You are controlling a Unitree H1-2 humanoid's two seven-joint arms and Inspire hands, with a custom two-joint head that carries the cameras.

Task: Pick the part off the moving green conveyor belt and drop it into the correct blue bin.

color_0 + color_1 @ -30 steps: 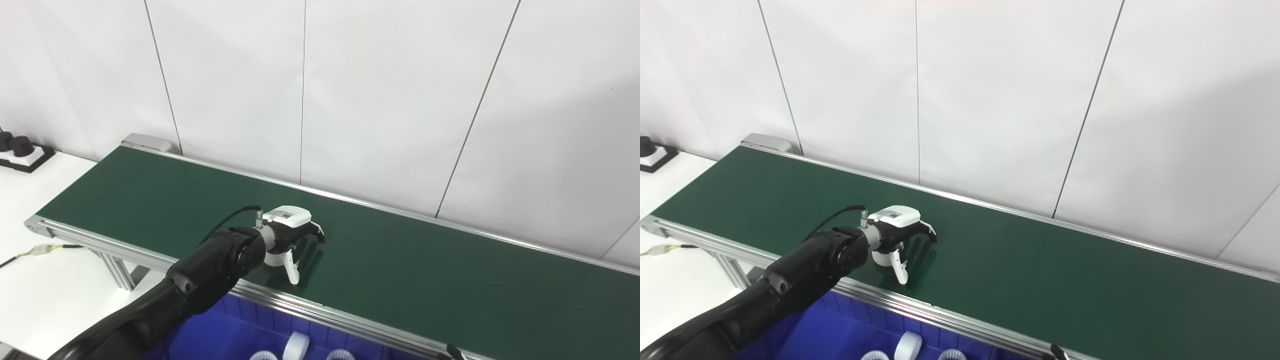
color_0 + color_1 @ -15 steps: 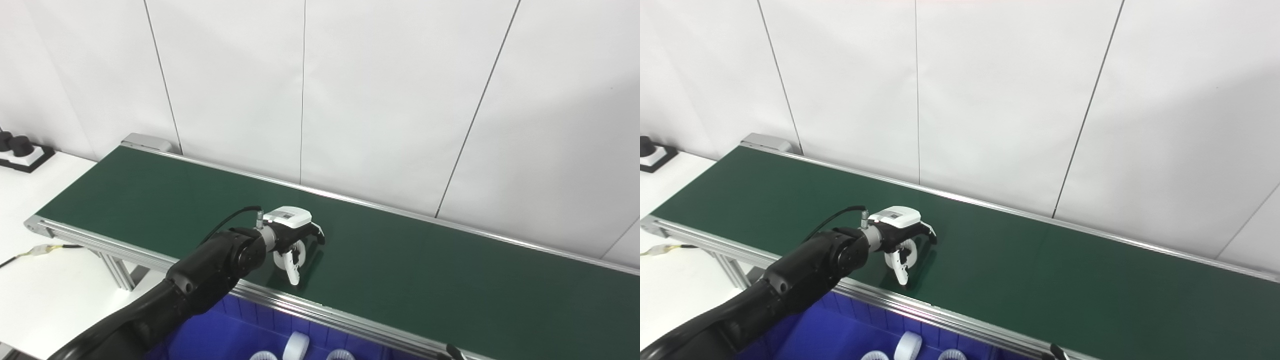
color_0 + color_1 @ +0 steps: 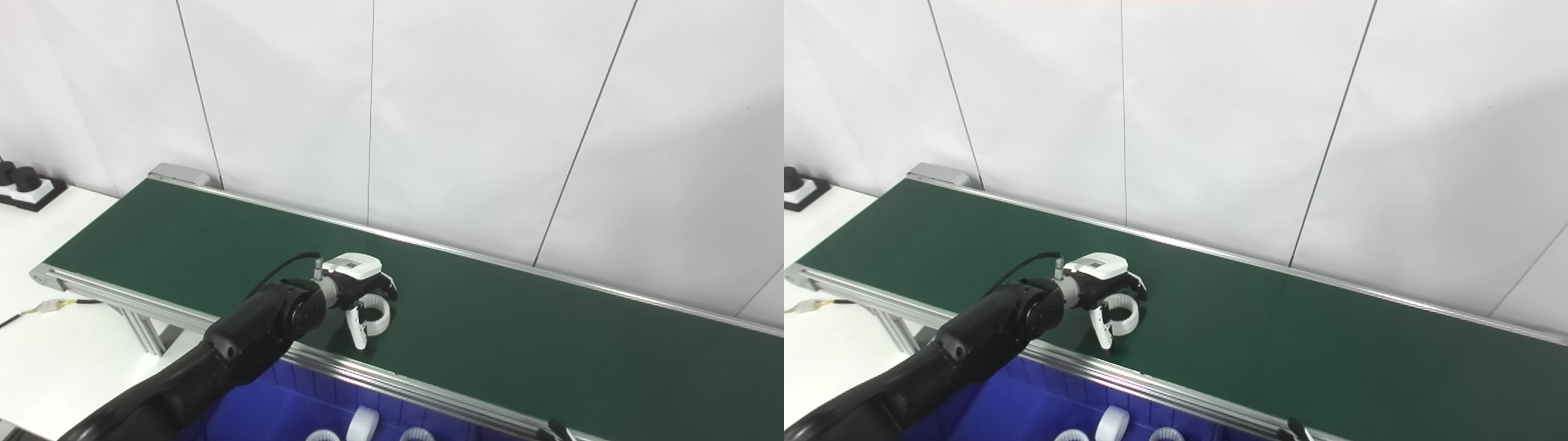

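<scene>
Left hand [image 3: 358,291] is out over the green belt [image 3: 520,331], near its front rail, fingers spread and curved downward. A white ring [image 3: 375,308] lies flat on the belt right under those fingers, with the white thumb [image 3: 355,323] pointing down just beside the ring's left edge. Whether the fingers touch the ring is hard to tell. Below the rail, a blue bin [image 3: 275,410] shows at the bottom edge with white rings [image 3: 362,424] inside. A dark tip of the right hand [image 3: 554,430] peeks in at the bottom edge.
</scene>
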